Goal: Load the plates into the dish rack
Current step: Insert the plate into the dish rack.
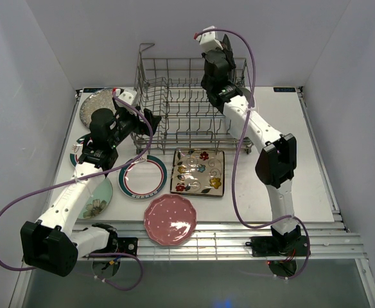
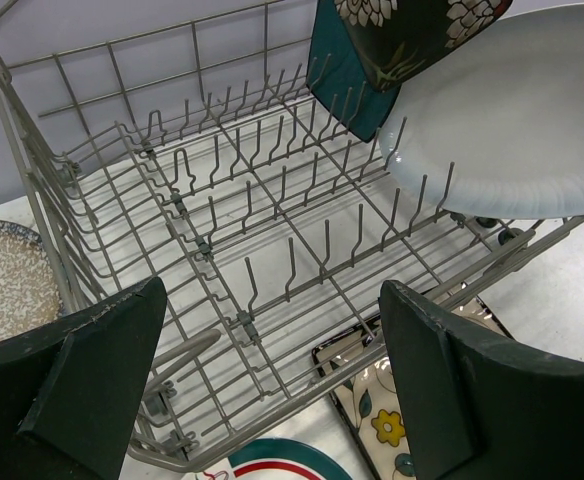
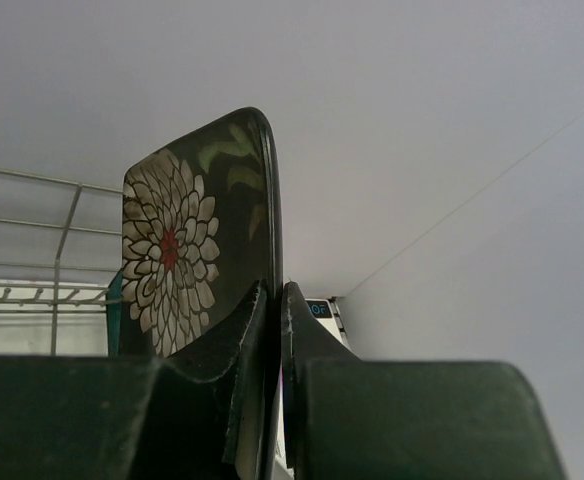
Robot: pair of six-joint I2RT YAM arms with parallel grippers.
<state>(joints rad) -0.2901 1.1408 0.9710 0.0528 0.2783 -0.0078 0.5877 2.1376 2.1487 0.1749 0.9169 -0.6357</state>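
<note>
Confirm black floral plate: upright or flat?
Upright: the black floral plate stands on edge, its rim clamped in the shut right pincer. Whether it sits in the dish rack: cannot tell.

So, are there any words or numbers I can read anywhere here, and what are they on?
"OF": on a small teal label on something white, cut off by the jaws holding the black floral plate, so it may be part of a longer word.
Two teal stickers at the table's far edge: too small to read.
Other plates and dish rack: only patterns, no writing seen.
</note>
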